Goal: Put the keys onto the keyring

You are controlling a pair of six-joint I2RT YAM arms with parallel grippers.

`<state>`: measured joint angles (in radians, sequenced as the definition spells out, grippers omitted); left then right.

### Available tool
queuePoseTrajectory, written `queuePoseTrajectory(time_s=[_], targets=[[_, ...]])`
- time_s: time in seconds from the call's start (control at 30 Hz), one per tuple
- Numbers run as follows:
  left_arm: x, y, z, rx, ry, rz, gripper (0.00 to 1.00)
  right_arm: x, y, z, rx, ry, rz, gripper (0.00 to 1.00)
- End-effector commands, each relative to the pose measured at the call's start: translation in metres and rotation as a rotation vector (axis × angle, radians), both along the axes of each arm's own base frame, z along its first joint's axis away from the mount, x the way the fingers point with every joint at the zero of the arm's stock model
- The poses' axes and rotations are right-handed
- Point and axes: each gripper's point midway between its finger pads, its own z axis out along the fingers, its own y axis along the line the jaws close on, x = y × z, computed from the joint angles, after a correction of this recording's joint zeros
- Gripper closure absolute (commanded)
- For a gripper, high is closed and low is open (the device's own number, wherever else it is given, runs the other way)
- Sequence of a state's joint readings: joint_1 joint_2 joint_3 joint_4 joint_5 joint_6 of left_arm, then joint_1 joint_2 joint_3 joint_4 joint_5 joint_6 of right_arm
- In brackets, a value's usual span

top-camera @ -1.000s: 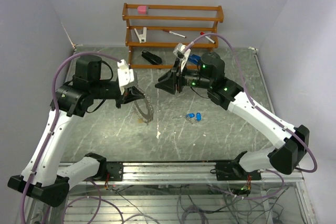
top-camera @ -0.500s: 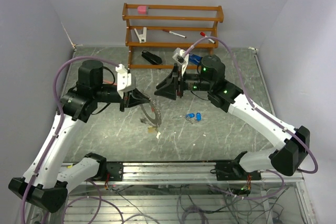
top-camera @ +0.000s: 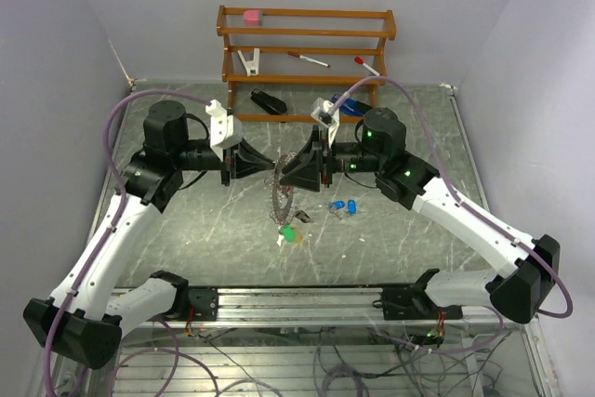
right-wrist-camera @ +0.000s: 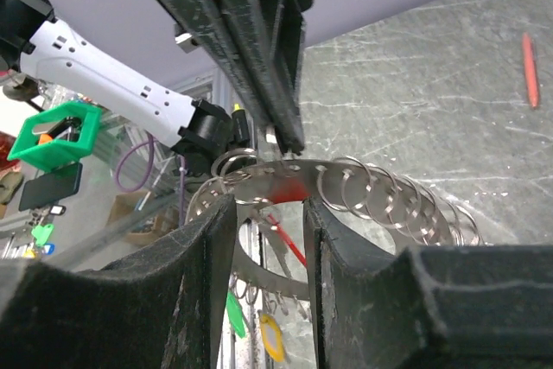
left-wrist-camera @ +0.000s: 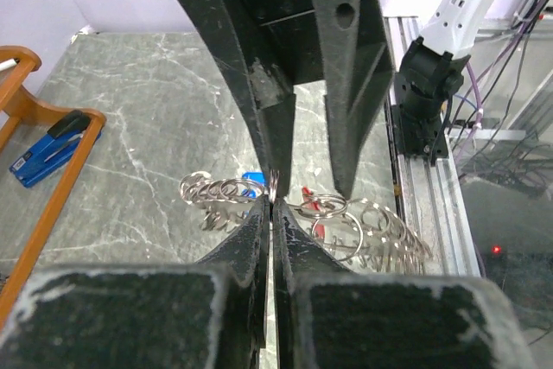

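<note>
The keyring [top-camera: 277, 200], a thin metal ring fringed with small rings, hangs upright above the table between both grippers, with green and yellow tags [top-camera: 293, 235] at its bottom. My left gripper [top-camera: 270, 166] is shut on its top edge; in the left wrist view [left-wrist-camera: 274, 205] the jaws pinch the band, with small rings [left-wrist-camera: 380, 226] to either side. My right gripper [top-camera: 284, 175] faces it, open, its fingers straddling the band [right-wrist-camera: 380, 200] in the right wrist view [right-wrist-camera: 270, 205]. Two blue-headed keys [top-camera: 344, 205] lie on the table to the right, also showing in the left wrist view [left-wrist-camera: 252, 181].
A wooden rack [top-camera: 307, 53] stands at the back with a pink block, a clip and pens. A black stapler [top-camera: 268, 101] and a blue stapler [top-camera: 344, 104] lie by its foot. A red pen [right-wrist-camera: 529, 71] lies on the table.
My left gripper has carried the keyring to the right. My right gripper has come toward the front to meet it, and the two grippers now face tip to tip.
</note>
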<state>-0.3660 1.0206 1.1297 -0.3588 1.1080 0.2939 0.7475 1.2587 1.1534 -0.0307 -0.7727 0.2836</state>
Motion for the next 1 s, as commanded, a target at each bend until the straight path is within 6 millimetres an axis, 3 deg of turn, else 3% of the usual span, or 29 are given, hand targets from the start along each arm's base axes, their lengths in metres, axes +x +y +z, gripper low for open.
queuePoseTrajectory(time_s=[0.0,0.2,0.37,0.5,0.73,0.97], targets=[[0.000,-0.010,0.027,-0.102,-0.056,-0.047,0.93,-0.013,-0.004,0.003,0.006,0.015,0.034,0.63],[0.001,-0.016,0.041,-0.194,0.015,-0.066,0.93,0.008,-0.028,-0.006,-0.071,-0.091,-0.159,0.62],[-0.003,-0.018,0.050,-0.280,0.064,-0.079,0.93,0.027,-0.052,0.010,-0.060,-0.176,-0.338,0.62],[-0.007,-0.017,0.056,-0.328,0.104,-0.076,0.93,0.033,-0.060,0.018,-0.033,-0.188,-0.388,0.62],[-0.005,-0.017,0.043,-0.316,0.134,-0.057,0.93,0.031,-0.046,0.016,-0.023,-0.227,-0.300,0.62],[-0.001,-0.018,0.024,-0.214,0.167,-0.044,0.93,0.031,-0.037,0.032,-0.044,-0.269,-0.225,0.66]])
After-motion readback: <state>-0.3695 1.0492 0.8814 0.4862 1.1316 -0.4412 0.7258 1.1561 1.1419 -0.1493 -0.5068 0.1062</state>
